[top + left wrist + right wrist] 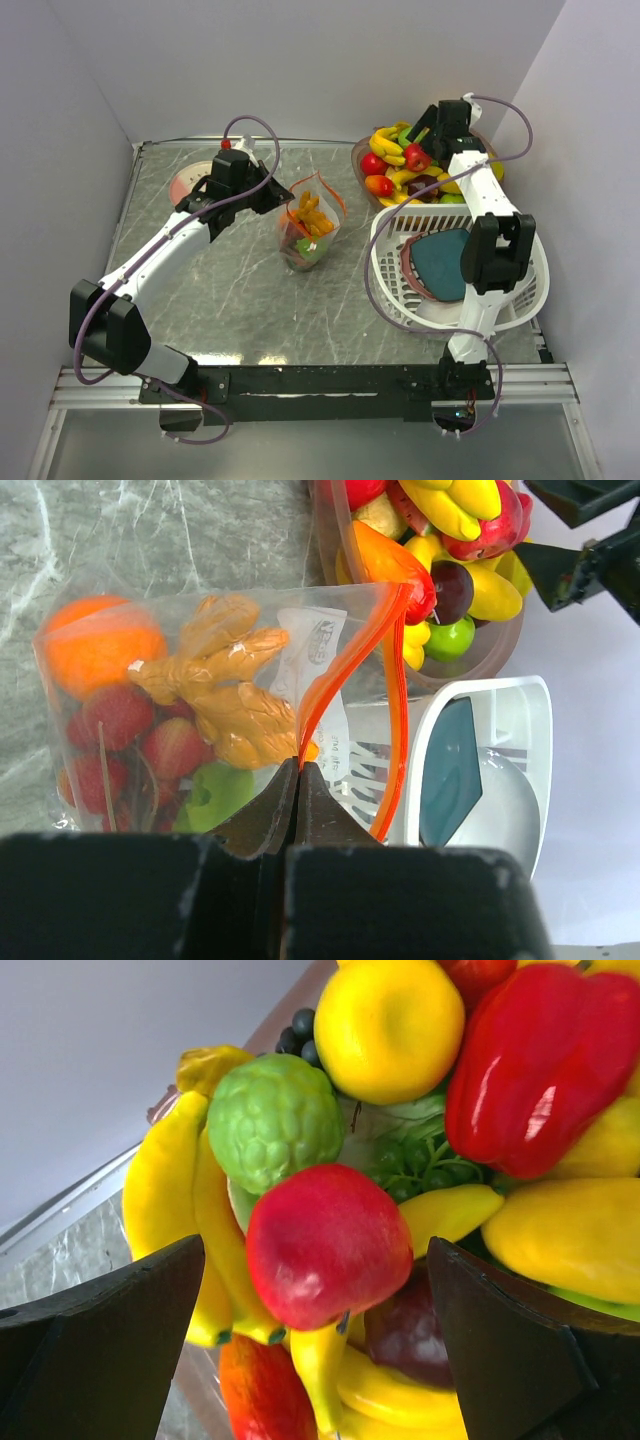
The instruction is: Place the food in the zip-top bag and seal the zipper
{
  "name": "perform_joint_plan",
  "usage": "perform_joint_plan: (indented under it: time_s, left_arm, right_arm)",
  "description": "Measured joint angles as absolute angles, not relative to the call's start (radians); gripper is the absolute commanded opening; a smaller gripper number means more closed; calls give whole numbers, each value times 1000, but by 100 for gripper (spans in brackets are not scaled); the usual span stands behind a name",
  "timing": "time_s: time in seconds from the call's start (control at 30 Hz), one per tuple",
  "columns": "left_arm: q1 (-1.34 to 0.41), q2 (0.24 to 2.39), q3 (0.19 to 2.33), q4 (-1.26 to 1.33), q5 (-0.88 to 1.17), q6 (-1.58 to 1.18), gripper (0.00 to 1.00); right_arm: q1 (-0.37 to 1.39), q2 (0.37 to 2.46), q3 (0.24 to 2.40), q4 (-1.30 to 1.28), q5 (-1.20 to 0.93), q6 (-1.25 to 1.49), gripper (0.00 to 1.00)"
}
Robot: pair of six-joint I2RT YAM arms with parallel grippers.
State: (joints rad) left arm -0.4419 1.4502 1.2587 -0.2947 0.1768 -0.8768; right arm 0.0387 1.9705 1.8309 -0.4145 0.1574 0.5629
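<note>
Left tool (298, 765) is pinching the orange-red zipper (330, 675), jaws pressed together, holding up the open mouth of the zip-top bag (320, 630). The bag is standing on the tabletop (200, 290) just beyond its tips, carrying an orange (100, 645), strawberries (120, 715) and ginger (235, 690). Right tool (318, 1260) is hovering spread around a red apple (325, 1245) in the clear bowl (356, 165). Loading seems to be underway. Next calls for closing on the apple and carrying it leftward to the mouth.
</note>
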Motion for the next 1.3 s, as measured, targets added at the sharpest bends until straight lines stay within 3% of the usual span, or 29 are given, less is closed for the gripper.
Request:
perform_joint_plan:
  time_s: [1.3]
  left_arm:
    - [-442, 1451, 1259, -297, 175, -877, 1]
  right_arm:
    - [30, 2017, 1804, -377, 112, 587, 95]
